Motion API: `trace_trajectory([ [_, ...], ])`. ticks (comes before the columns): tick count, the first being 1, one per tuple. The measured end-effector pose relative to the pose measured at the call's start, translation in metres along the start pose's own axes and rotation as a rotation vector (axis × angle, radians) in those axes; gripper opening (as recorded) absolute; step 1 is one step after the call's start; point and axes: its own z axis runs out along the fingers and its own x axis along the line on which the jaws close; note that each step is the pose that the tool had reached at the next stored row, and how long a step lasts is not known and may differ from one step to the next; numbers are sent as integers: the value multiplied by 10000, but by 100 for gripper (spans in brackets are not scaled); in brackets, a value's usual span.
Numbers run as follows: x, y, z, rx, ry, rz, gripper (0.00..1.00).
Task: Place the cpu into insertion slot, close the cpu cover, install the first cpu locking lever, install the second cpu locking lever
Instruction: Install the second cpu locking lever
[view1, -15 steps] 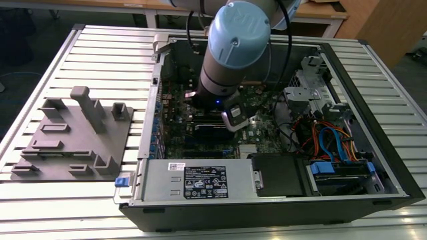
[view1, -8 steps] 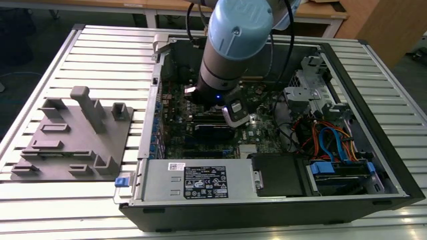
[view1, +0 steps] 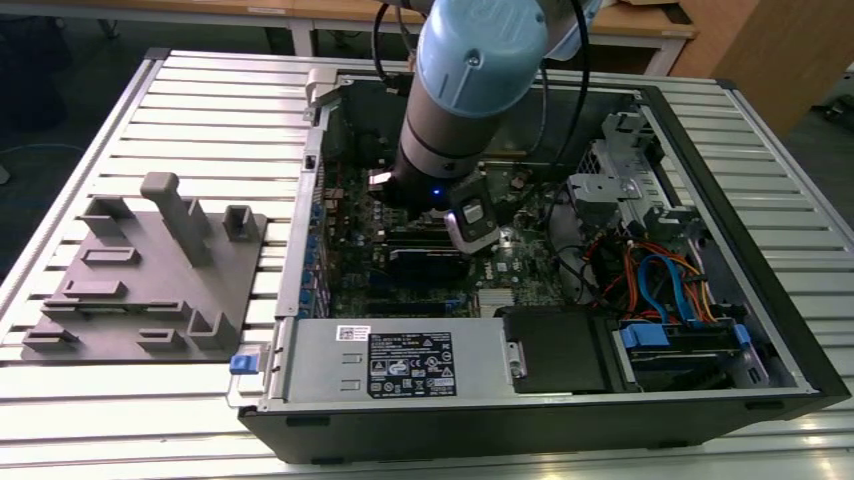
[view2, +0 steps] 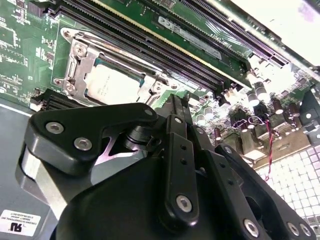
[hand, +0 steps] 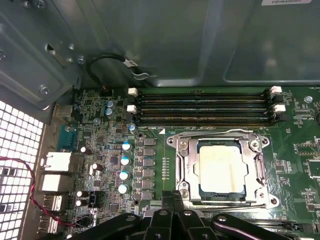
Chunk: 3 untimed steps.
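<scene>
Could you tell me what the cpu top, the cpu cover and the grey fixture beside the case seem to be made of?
cpu: top looks like pale matte metal with a dull, even sheen.
cpu cover: bright stamped metal, judging by its thin edges and glints.
Fixture: likely matte grey plastic, uniform and unreflective, though painted metal is possible.

1. Exterior view: bright overhead light, white ribbed metal table (view1: 107, 100) near blown out; open black computer case (view1: 747, 300) interior dim and shadowed under the arm.
2. First wrist view: even light, sharp; glare washes out the small square silvery-grey cpu (hand: 220, 169) top.
3. Second wrist view: blown-out patch beyond the green motherboard (view2: 30, 30); black metal gripper (view2: 175, 107) close up, soft.
</scene>
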Motion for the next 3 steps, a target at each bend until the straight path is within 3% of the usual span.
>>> trace_trajectory([
  [3,0,0,-1,0,0,0,10],
])
